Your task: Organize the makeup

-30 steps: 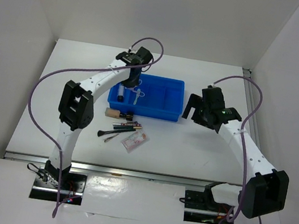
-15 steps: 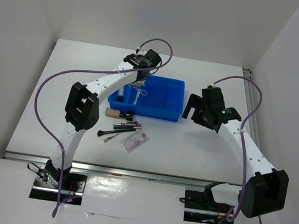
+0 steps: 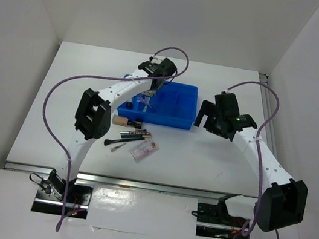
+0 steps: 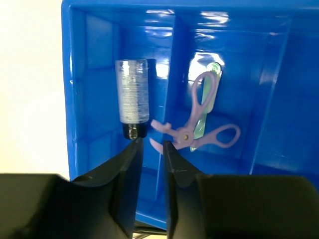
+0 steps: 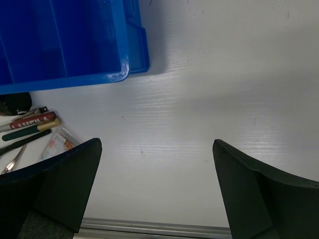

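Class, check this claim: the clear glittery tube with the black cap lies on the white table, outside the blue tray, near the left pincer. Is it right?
No. The clear glittery tube lies inside the blue tray, in an end compartment, not on the white table outside it. It is near the left pincer, as stated. The left wrist view shows this.

A blue tray (image 3: 180,122) is set on the white table (image 3: 202,157), beneath the left jaws. Pencils (image 3: 136,133), a brush (image 3: 114,142), a stub (image 3: 119,121) and a packet (image 3: 144,150) are laid left of the right jaws.
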### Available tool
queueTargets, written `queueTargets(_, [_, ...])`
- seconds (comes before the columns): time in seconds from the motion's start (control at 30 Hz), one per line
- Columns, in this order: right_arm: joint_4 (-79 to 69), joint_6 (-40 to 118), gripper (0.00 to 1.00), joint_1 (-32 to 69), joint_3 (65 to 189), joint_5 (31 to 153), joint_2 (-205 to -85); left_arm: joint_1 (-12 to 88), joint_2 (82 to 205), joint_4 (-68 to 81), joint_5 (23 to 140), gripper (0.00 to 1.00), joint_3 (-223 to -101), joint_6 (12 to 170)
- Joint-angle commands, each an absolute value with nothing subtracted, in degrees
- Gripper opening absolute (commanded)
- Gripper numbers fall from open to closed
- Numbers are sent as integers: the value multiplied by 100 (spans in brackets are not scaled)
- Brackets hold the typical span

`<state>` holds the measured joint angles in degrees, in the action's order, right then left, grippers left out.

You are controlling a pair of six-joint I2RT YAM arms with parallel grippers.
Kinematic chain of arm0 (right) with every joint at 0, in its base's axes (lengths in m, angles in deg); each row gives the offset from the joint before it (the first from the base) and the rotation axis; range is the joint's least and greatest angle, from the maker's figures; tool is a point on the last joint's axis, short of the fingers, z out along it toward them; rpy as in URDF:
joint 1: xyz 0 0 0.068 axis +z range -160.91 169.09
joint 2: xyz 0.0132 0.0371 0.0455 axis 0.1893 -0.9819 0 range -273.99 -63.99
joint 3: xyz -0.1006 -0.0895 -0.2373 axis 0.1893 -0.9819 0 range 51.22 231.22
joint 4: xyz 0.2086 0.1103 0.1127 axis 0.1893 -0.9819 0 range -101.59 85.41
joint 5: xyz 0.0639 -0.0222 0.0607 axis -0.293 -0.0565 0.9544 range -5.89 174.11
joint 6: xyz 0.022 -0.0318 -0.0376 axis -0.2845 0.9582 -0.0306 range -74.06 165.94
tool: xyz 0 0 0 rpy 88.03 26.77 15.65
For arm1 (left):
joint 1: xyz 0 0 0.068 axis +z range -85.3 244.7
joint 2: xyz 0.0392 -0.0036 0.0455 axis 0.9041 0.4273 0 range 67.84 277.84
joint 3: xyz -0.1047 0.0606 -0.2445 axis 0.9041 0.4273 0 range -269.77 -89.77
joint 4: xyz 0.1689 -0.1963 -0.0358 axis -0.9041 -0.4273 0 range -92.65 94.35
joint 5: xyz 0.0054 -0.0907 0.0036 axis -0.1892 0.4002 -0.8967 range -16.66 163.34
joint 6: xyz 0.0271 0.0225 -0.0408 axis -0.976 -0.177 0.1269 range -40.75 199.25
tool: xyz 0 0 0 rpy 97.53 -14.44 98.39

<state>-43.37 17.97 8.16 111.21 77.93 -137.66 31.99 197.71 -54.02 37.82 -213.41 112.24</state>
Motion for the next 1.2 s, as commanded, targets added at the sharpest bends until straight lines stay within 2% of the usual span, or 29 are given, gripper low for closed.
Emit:
queueTargets(0.0, [-4432, 1694, 100, 781, 11274, 7813, -13782, 3069, 19266, -5367, 3722, 39, -21292, 11081])
queueTargets(0.13, [-4432, 1694, 100, 781, 11274, 7874, -13782, 2955, 18923, -5156, 3924, 42, -21081, 10958])
queueTargets(0.3, [-4432, 1641, 100, 781, 11222, 7927, -13782, 2902, 18808, -5155, 3819, 26, -21027, 10957])
queueTargets(0.37, [-4432, 1641, 100, 781, 11222, 7927, -13782, 2902, 18869, -5155, 3767, 27, -21027, 10957])
queueTargets(0.4, [-4432, 1641, 100, 781, 11222, 7927, -13782, 2902, 18939, -5207, 3714, 30, -21079, 10957])
queueTargets(0.47, [-4432, 1641, 100, 781, 11222, 7927, -13729, 2955, 19211, -5330, 3713, 52, -21194, 11044])
queueTargets(0.53, [-4432, 1641, 100, 781, 11170, 7927, -13729, 3060, 19370, -5419, 3800, 68, -21264, 11115])
queueTargets(0.63, [-4484, 1641, 100, 781, 11169, 7927, -13729, 3113, 19484, -5279, 3985, 70, -21177, 11186])
queueTargets(0.77, [-4484, 1641, 100, 781, 11169, 7874, -13677, 3166, 19554, -5164, 3986, 59, -21071, 11238])
queueTargets(0.9, [-4484, 1641, 100, 781, 11169, 7874, -13677, 3279, 19617, -5023, 3986, 52, -21071, 11238])
queueTargets(1.03, [-4484, 1641, 100, 781, 11169, 7874, -13677, 3385, 19731, -5023, 4065, 37, -21185, 11309])
queueTargets(1.17, [-4484, 1641, 100, 781, 11169, 7874, -13677, 3385, 19784, -5023, 4170, 34, -21185, 11361])
